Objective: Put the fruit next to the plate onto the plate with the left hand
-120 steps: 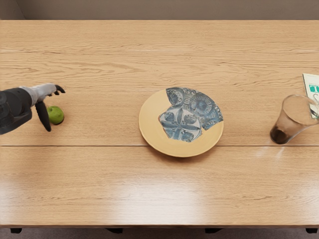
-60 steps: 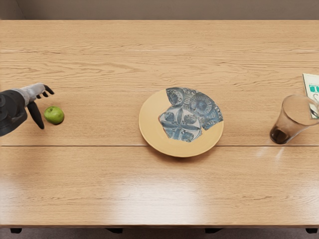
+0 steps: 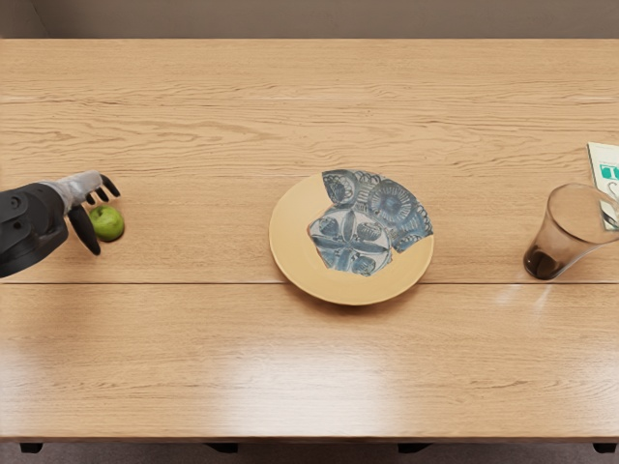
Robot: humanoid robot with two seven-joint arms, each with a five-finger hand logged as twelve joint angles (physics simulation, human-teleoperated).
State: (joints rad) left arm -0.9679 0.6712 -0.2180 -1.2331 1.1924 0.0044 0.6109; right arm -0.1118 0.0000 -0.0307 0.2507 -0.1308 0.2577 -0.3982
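1. Lately, over the last half second, the left robot hand (image 3: 83, 198) has shifted back toward the plate (image 3: 290, 253). Its dark thumb now overlaps the fruit's edge farthest from the plate, and its fingers are spread, gripping nothing.
2. The fruit (image 3: 108, 222) is small, round and green. It lies on the surface (image 3: 309, 367) well left of the plate, unmoved.
3. One fruit, one plate, one glass (image 3: 571, 230) well right of the plate, and one card (image 3: 605, 174) beyond the glass.
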